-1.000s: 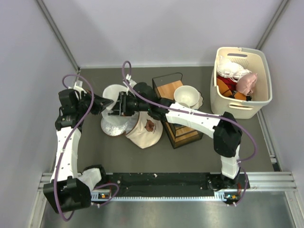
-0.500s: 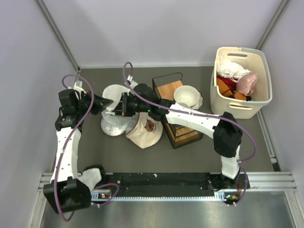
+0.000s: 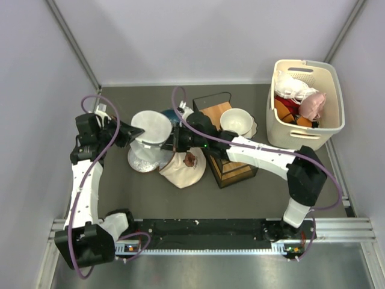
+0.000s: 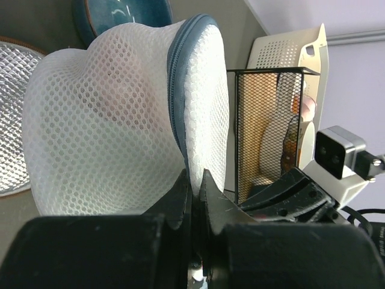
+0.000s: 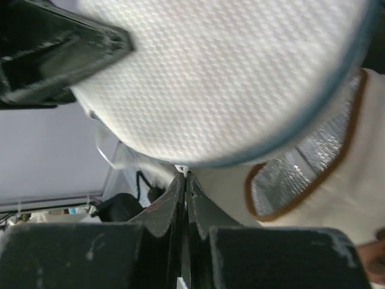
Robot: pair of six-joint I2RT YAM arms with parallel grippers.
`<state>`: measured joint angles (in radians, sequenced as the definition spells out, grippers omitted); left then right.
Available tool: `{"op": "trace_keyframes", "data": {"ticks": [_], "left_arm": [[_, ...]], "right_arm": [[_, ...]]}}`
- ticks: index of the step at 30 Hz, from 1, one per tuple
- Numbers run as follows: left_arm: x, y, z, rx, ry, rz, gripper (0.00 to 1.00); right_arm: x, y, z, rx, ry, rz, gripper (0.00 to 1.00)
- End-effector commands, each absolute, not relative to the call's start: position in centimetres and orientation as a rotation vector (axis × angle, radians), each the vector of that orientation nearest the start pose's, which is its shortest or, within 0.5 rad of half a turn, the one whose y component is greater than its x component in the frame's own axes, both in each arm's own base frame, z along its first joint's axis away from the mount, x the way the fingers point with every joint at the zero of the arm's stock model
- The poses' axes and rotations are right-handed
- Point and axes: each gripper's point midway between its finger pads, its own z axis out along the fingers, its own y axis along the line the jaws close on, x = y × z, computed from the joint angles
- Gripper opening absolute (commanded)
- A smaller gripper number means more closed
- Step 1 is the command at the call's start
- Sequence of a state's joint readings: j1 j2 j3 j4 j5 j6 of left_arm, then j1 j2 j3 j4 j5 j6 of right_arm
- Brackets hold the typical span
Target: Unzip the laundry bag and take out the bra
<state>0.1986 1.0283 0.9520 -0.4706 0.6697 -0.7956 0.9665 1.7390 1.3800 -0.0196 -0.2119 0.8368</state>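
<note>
The laundry bag [image 3: 150, 126] is a white mesh drum with a blue-grey zipper band [image 4: 180, 78], held up off the table between both arms. My left gripper [image 3: 132, 133] is shut on the bag's mesh edge [image 4: 195, 179]. At the bag's right side my right gripper [image 3: 174, 143] is shut, with a small white zipper pull [image 5: 182, 169] pinched at its fingertips [image 5: 184, 174]. The bag's round face [image 5: 222, 78] fills the top of the right wrist view. The bra is hidden inside; only a faint pink tint [image 4: 114, 102] shows through the mesh.
Under the bag lies an open cream bag with a silver foil lining and a brown mark [image 3: 183, 165]. A teal bowl [image 3: 171, 114] sits behind. A black wire rack [image 3: 225, 159] and a white bowl [image 3: 236, 121] stand to the right. A beige basket [image 3: 334, 129] of clothes is far right.
My right gripper closed on the zipper pull and moved right along the bag. The bag's round face turned upward, and the teal bowl behind it came into view.
</note>
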Motion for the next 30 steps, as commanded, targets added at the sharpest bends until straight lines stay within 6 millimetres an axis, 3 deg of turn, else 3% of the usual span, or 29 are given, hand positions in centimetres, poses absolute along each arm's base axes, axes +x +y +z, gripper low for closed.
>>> {"op": "trace_keyframes", "data": {"ticks": [1, 6, 11, 14, 15, 17, 18, 19, 20, 21, 22, 23, 24, 25, 28, 30], "left_arm": [[31.1, -6.9, 28.2, -0.555, 2.000, -1.046, 0.00], [32.7, -5.6, 27.1, -0.584, 2.004, -0.982, 0.00], [34.3, -5.7, 24.7, -0.588, 2.082, -1.023, 0.00], [34.9, -5.2, 23.3, -0.596, 2.122, -0.990, 0.00], [35.1, -5.0, 22.9, -0.605, 2.130, -0.977, 0.00], [35.8, -4.6, 22.2, -0.626, 2.151, -0.961, 0.00], [36.0, -4.3, 21.9, -0.638, 2.161, -0.945, 0.03], [36.6, -3.8, 22.0, -0.643, 2.160, -0.914, 0.06], [36.9, -3.4, 21.1, -0.679, 2.191, -0.893, 0.10], [37.1, -3.1, 20.8, -0.684, 2.203, -0.869, 0.19], [37.6, -2.7, 21.2, -0.686, 2.201, -0.847, 0.26], [37.9, -2.2, 20.3, -0.723, 2.223, -0.822, 0.39], [38.2, -2.1, 20.3, -0.726, 2.225, -0.823, 0.62], [38.6, -1.9, 20.6, -0.724, 2.220, -0.826, 0.72], [38.9, -1.7, 20.5, -0.757, 2.250, -0.841, 0.90], [38.4, -1.2, 20.3, -0.801, 2.268, -0.808, 0.93]], "right_arm": [[25.3, 43.9, 21.3, -0.309, 2.223, 1.188, 0.00], [25.1, 43.6, 21.2, -0.395, 2.210, 1.147, 0.00], [25.0, 45.4, 22.4, -0.483, 2.175, 1.164, 0.00], [25.0, 46.5, 23.5, -0.531, 2.150, 1.174, 0.00], [25.0, 47.2, 24.9, -0.549, 2.119, 1.187, 0.00], [25.0, 47.9, 24.7, -0.590, 2.128, 1.171, 0.00], [25.0, 48.7, 26.5, -0.614, 2.087, 1.209, 0.00], [24.9, 49.4, 26.7, -0.638, 2.084, 1.219, 0.00], [25.0, 49.9, 25.3, -0.664, 2.116, 1.199, 0.00], [25.2, 50.8, 26.2, -0.675, 2.089, 1.208, 0.00], [25.3, 51.3, 25.9, -0.680, 2.093, 1.206, 0.00], [25.6, 52.2, 23.9, -0.688, 2.129, 1.195, 0.00], [25.7, 52.9, 24.5, -0.694, 2.120, 1.224, 0.00], [25.8, 53.4, 24.0, -0.691, 2.130, 1.232, 0.00], [26.6, 54.8, 22.1, -0.686, 2.163, 1.237, 0.00], [26.9, 55.5, 21.8, -0.688, 2.163, 1.242, 0.00]]}}
